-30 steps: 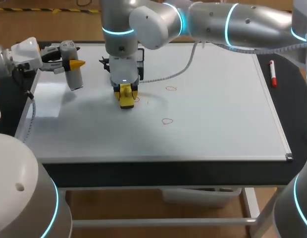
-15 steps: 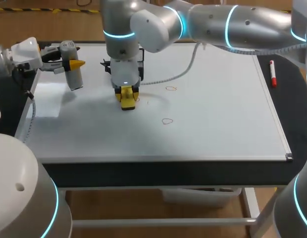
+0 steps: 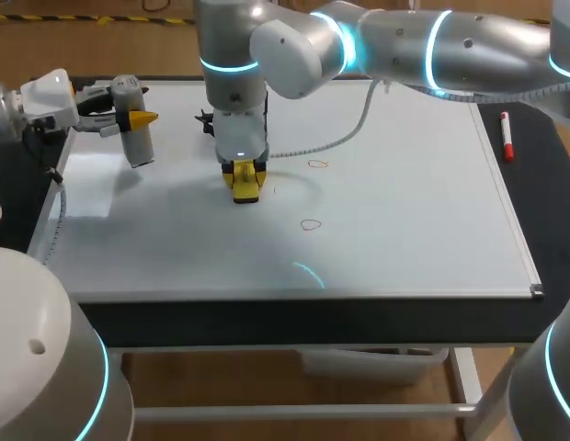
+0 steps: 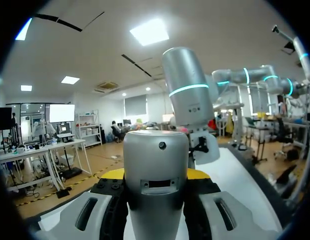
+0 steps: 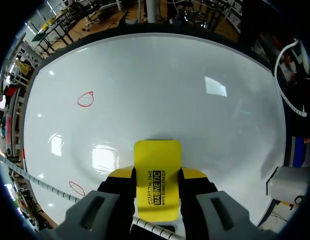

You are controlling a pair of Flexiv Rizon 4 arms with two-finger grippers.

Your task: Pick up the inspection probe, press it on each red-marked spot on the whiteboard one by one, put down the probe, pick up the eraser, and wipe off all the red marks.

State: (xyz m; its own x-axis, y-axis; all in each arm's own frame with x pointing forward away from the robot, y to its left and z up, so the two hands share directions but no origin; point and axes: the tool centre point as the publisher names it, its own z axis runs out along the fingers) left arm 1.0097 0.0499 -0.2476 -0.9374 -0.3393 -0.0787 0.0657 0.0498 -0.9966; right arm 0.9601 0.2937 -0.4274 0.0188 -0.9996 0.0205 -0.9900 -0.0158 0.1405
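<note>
— Where is the eraser sitting?
— The right end effector (image 3: 245, 184) is gripping the yellow eraser (image 5: 156, 180) from both sides and holding it down at the whiteboard (image 3: 404, 211), left of the whiteboard's middle. Two red marks (image 3: 310, 224) are showing nearer the middle.
— And the probe?
— The left end effector (image 4: 156, 176) is clamping the silver inspection probe (image 3: 138, 138) over the whiteboard's far left corner. A red marker (image 3: 506, 136) is lying on the tabletop (image 3: 533, 184) beside the whiteboard's right edge.

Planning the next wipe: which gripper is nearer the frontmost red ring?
Right. The right gripper, shut on the eraser, is close beside the ring; the left gripper holds the probe over the whiteboard's left edge.
</note>
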